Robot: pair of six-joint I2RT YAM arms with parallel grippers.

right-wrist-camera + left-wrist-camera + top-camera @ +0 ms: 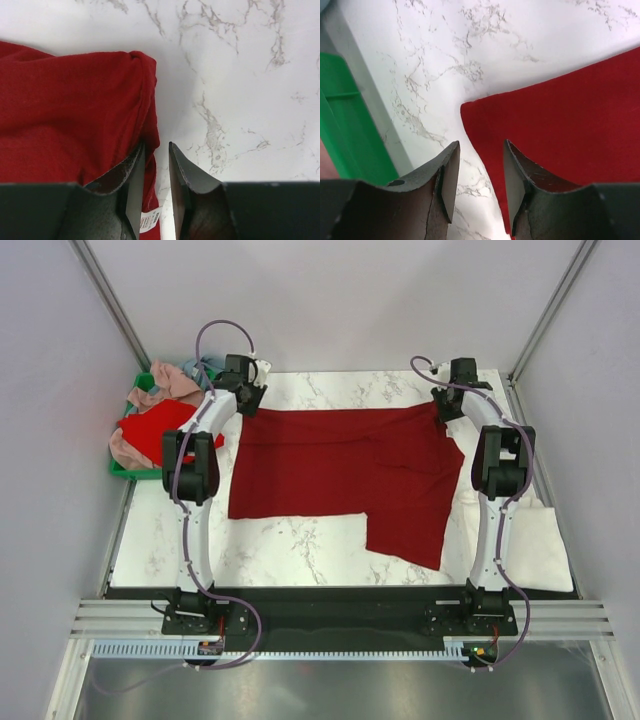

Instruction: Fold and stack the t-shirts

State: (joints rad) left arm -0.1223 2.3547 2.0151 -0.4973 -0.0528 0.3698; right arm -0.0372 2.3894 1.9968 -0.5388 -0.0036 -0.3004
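Crimson shirt [340, 472] spread across counter [300, 550], long axis left-right. Left jaws open at far-left corner; right jaws slightly parted astride far-right edge.

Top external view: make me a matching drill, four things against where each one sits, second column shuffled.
1. dark red t-shirt
2. green crate
3. cream-white shirt
4. left gripper

A. at the table's right edge
B. at the dark red t-shirt's far-left corner
C. spread out mid-table
D. on the table's far-left corner, piled with other shirts

Pairs: 1-C, 2-D, 3-A, 4-B
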